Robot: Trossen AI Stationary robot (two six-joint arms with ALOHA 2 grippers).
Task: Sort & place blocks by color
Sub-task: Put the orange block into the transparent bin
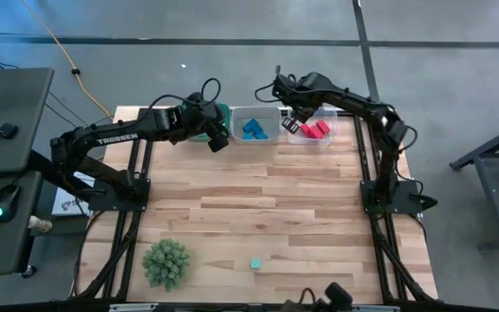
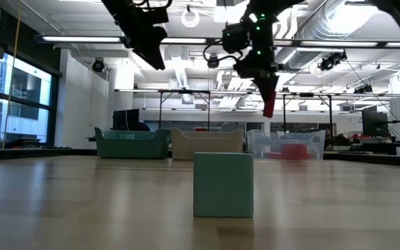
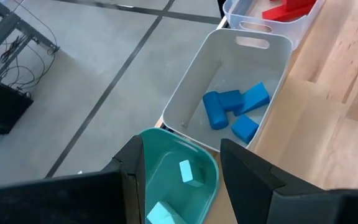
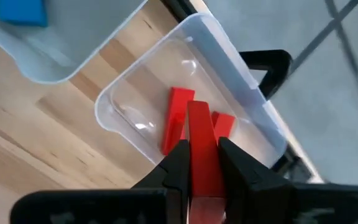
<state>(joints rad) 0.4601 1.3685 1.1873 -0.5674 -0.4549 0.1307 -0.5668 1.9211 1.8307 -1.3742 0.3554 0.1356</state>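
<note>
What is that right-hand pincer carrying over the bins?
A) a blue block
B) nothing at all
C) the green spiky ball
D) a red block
D: the right pincer is shut on a red block above the clear bin, which already has red blocks in it.

The surface (image 1: 258, 208) was pale planked wood, smooth with a soft sheen. The clear bin (image 4: 229, 68) looked like glossy see-through plastic; the red bar (image 4: 201, 152) was matt, the teal bin (image 3: 166, 168) satiny plastic.
</note>
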